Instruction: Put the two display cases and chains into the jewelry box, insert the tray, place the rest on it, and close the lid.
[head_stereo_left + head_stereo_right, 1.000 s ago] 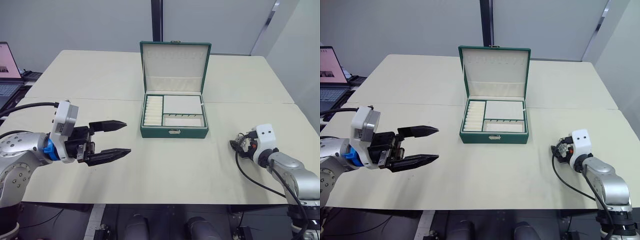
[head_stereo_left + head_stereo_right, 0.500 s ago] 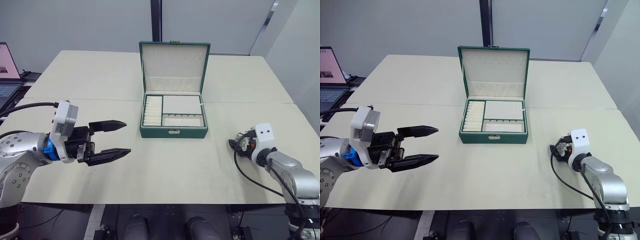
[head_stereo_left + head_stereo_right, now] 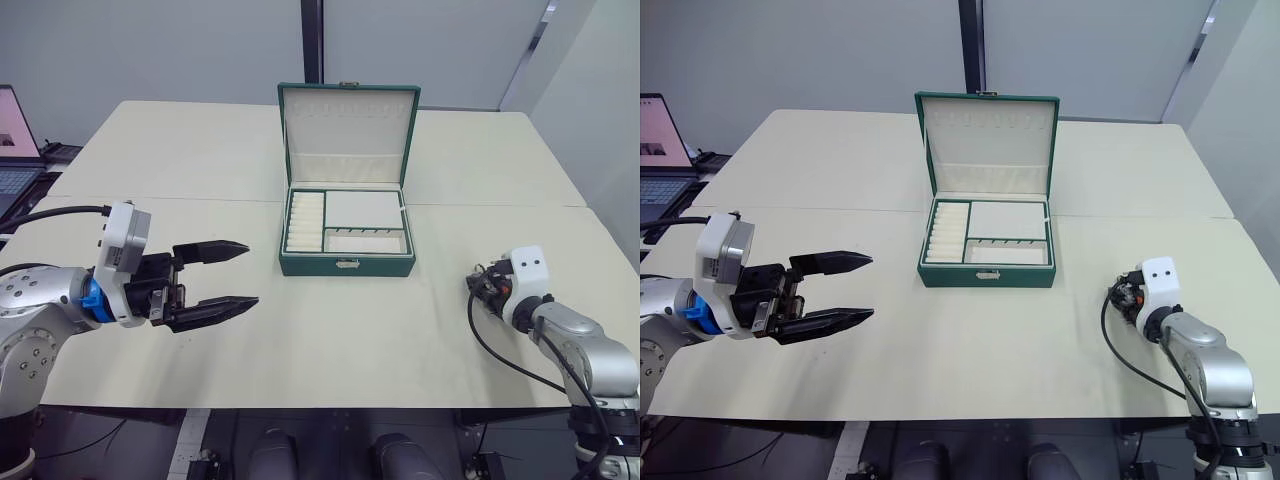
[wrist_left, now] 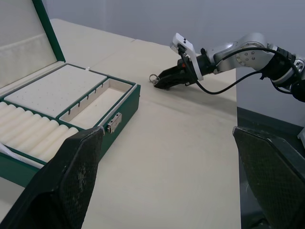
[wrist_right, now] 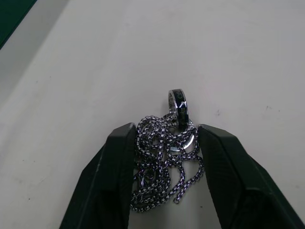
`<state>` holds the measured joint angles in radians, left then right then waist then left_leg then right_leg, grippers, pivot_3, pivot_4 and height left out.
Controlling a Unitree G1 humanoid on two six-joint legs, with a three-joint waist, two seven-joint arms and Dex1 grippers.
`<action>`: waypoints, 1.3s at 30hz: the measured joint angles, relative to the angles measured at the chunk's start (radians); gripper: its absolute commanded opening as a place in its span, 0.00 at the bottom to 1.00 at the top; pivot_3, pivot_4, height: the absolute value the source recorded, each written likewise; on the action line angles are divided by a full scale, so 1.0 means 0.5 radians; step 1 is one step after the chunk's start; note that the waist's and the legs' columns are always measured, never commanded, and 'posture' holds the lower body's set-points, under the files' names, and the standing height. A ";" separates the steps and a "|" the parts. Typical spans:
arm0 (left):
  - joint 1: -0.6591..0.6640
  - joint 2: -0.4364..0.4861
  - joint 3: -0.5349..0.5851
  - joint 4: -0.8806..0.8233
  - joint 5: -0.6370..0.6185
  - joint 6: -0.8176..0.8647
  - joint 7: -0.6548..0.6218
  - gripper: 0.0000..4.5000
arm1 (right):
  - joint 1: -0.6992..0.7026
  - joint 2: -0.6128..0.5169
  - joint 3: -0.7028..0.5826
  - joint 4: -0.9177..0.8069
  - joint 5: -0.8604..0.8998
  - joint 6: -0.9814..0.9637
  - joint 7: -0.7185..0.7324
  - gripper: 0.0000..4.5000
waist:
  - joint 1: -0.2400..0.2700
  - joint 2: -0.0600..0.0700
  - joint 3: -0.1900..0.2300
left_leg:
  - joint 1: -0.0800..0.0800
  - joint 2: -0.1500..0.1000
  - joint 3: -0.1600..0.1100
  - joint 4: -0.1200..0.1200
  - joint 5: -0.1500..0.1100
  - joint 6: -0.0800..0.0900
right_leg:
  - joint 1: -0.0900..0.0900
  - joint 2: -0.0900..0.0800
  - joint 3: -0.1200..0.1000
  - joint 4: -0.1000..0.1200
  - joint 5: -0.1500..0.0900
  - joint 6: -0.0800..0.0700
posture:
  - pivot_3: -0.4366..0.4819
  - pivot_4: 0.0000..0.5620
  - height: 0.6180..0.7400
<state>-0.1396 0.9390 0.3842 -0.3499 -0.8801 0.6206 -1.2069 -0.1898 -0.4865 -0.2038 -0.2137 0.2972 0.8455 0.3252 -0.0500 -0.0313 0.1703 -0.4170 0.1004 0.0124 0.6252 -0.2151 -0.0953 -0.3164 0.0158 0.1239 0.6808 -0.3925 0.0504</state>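
Cream counter (image 3: 200, 150) holds the green jewelry box (image 3: 347, 262) at centre, lid (image 3: 348, 132) raised, tray (image 3: 348, 222) seated inside. Left claw (image 3: 230, 274) hangs spread wide, well left of the box. Right claw (image 5: 164, 143) closes on a tangled silver chain with a ring (image 5: 167, 152), well right of the box.

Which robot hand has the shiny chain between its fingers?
The right gripper: a bunched silver chain with rings sits between its black fingers. The left gripper is wide open with nothing in it.
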 measured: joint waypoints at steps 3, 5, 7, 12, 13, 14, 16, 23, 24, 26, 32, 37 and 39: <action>0.002 0.000 0.000 0.000 0.000 0.000 -0.004 1.00 | 0.002 0.002 -0.006 -0.001 0.000 0.005 0.000 0.14 | 0.000 0.000 0.000 | 0.000 0.000 0.000 0.000 0.000 0.000 | 0.000 0.000 0.000 0.000 0.000 0.000 | 0.48 0.27 1.00; 0.007 0.000 0.000 0.000 0.000 0.000 -0.005 1.00 | 0.004 0.006 -0.009 -0.004 0.001 0.008 0.001 0.05 | 0.000 0.000 0.000 | 0.000 0.000 0.000 0.000 0.000 0.000 | 0.000 0.000 0.000 0.000 0.000 0.000 | 0.48 0.27 1.00; 0.008 0.000 0.000 0.000 0.000 0.000 -0.005 1.00 | 0.004 0.008 -0.012 -0.007 0.002 0.010 0.002 0.01 | 0.000 0.000 0.000 | 0.000 0.000 0.000 0.000 0.000 0.000 | 0.000 0.000 0.000 0.000 0.000 0.000 | 0.48 0.27 1.00; 0.008 0.000 0.000 0.000 0.000 -0.001 -0.004 1.00 | 0.004 0.015 -0.018 -0.012 0.002 0.020 0.001 0.01 | 0.000 0.000 0.000 | 0.000 0.000 0.000 0.000 0.000 0.000 | 0.000 0.000 0.000 0.000 0.000 0.000 | 0.48 0.27 1.00; 0.008 0.000 0.000 0.000 0.000 -0.001 -0.004 1.00 | 0.004 0.015 -0.019 -0.012 0.002 0.020 0.001 0.01 | 0.000 0.000 0.000 | 0.000 0.000 0.000 0.000 0.000 0.000 | 0.000 0.000 0.000 0.000 0.000 0.000 | 0.48 0.27 1.00; 0.008 0.000 0.000 0.000 0.000 -0.001 -0.004 1.00 | 0.004 0.016 -0.019 -0.012 0.002 0.020 0.000 0.01 | 0.000 0.000 0.000 | 0.000 0.000 0.000 0.000 0.000 0.000 | 0.000 0.000 0.000 0.000 0.000 0.000 | 0.48 0.27 1.00; 0.008 0.000 0.000 0.000 0.000 -0.002 -0.004 1.00 | 0.004 0.022 -0.023 -0.013 0.001 0.020 -0.001 0.01 | 0.000 0.000 0.000 | 0.000 0.000 0.000 0.000 0.000 0.000 | 0.000 0.000 0.000 0.000 0.000 0.000 | 0.48 0.27 1.00; 0.003 0.000 0.000 0.000 0.001 -0.005 -0.006 1.00 | 0.007 0.031 -0.037 -0.028 0.002 0.021 -0.008 0.01 | 0.000 0.000 0.000 | 0.000 0.000 0.000 0.000 0.000 0.000 | 0.000 0.000 0.000 0.000 0.000 0.000 | 0.48 0.27 1.00; 0.002 0.000 0.000 0.000 0.001 -0.005 -0.007 1.00 | 0.007 0.031 -0.039 -0.030 0.002 0.024 -0.008 0.01 | 0.001 0.000 0.000 | 0.000 0.000 0.000 0.000 0.000 0.000 | 0.000 0.000 0.000 0.000 0.000 0.000 | 0.48 0.27 1.00; -0.001 0.000 0.000 0.000 0.002 -0.006 -0.007 1.00 | 0.008 0.018 -0.040 -0.040 0.005 0.036 0.001 0.01 | 0.002 0.000 0.000 | 0.000 0.000 0.000 0.000 0.000 0.000 | 0.000 0.000 0.000 0.000 0.000 0.000 | 0.48 0.27 1.00; -0.040 0.000 -0.010 0.001 0.004 -0.014 -0.009 1.00 | 0.011 -0.060 -0.090 -0.203 0.073 0.108 0.041 0.01 | 0.004 0.002 0.002 | -0.001 0.000 0.001 0.000 0.000 0.000 | -0.001 0.000 0.001 0.000 0.000 0.000 | 0.48 0.27 1.00; -0.072 -0.005 -0.064 0.009 0.011 -0.030 -0.009 1.00 | -0.016 -0.124 -0.109 -0.293 0.096 0.176 0.048 0.01 | 0.004 0.002 0.002 | -0.001 0.000 0.001 0.000 0.000 0.000 | -0.001 0.000 0.001 0.000 0.000 0.000 | 0.48 0.27 1.00; -0.090 -0.008 -0.087 0.017 0.013 -0.031 -0.009 1.00 | -0.021 -0.146 -0.110 -0.315 0.116 0.210 0.057 0.01 | 0.005 0.002 0.002 | -0.001 0.000 0.001 0.000 0.000 0.000 | -0.001 0.000 0.001 0.000 0.000 0.000 | 0.48 0.27 1.00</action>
<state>-0.1844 0.9351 0.3405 -0.3413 -0.8735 0.6049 -1.2114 -0.2004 -0.5596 -0.2590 -0.3715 0.3552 0.9507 0.3537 -0.0474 -0.0302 0.1711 -0.4175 0.1002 0.0127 0.6251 -0.2151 -0.0953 -0.3168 0.0156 0.1243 0.6806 -0.3925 0.0505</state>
